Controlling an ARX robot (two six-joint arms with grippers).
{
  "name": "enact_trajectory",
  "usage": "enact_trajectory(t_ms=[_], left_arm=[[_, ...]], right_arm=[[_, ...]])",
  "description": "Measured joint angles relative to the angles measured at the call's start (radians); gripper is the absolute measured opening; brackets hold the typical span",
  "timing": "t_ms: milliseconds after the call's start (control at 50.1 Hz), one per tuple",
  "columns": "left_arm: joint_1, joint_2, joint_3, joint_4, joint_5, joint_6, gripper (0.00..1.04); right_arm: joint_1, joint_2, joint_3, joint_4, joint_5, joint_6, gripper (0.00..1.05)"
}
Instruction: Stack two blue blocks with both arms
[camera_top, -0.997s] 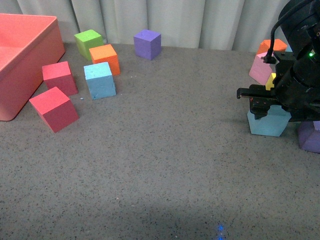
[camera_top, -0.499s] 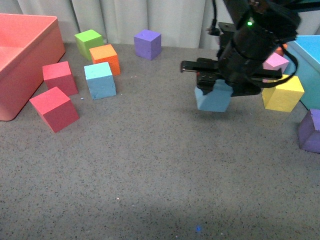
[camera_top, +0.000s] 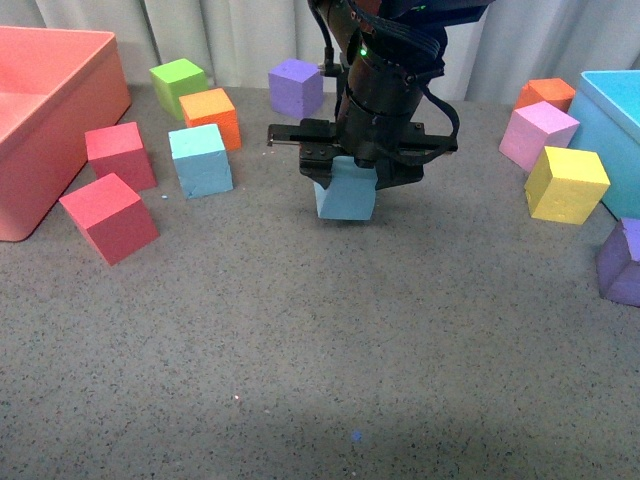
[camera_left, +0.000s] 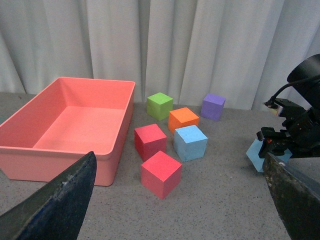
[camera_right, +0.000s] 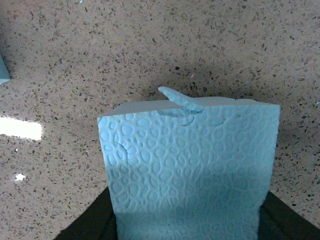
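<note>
The nearer light sky-blue foam cube (camera_top: 346, 196) is hanging over the middle of the grey speckled tabletop (camera_top: 330, 340), seemingly just clear of it. The right arm's black bar gripper (camera_top: 358, 165) is clamping its upper part from both sides, jaws drawn in to the cube's width. The left gripper (camera_left: 180, 200) is gaping wide with nothing between its dark fingers (camera_left: 60, 200), looking on from well back. The second sky-blue foam cube (camera_top: 200, 160) is sitting flat on the table to the left of the held one and slightly farther back, well apart from it and on the left arm's side. The carry is therefore probably ending here in the middle, to the right of it. An orange foam cube (camera_top: 210, 115) is crowding just behind it.
</note>
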Motion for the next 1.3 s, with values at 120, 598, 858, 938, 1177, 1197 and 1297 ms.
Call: enact_trajectory(t_ms=[120, 598, 858, 938, 1177, 1197, 1297], left_arm=[[0.0, 0.0, 0.0, 0.0, 0.0, 0.0, 0.98], [0.0, 0.0, 0.0, 0.0, 0.002, 0.0, 0.98], [0.0, 0.0, 0.0, 0.0, 0.0, 0.0, 0.98], [0.0, 0.0, 0.0, 0.0, 0.0, 0.0, 0.98], [0.0, 0.0, 0.0, 0.0, 0.0, 0.0, 0.98], [0.0, 0.0, 0.0, 0.0, 0.0, 0.0, 0.98], [0.0, 0.0, 0.0, 0.0, 0.0, 0.0, 0.98]], right_arm=[[0.001, 0.0, -0.001, 0.003, 0.003, 0.0, 0.68], [-0.025, -0.358, -0.527, 0.789, 0.293, -0.214, 0.81], [-0.167, -0.663, -1.176, 1.672, 0.255, -0.38, 0.29], [-0.196, -0.732, -1.27, 1.692, 0.228, -0.384, 0.17], [-0.286, -0.977, -1.553, 1.701, 0.126, -0.393, 0.01], [-0.292, -0.993, -1.566, 1.698, 0.121, -0.393, 0.01], [-0.317, -1.064, -1.62, 1.679, 0.104, -0.393, 0.01]])
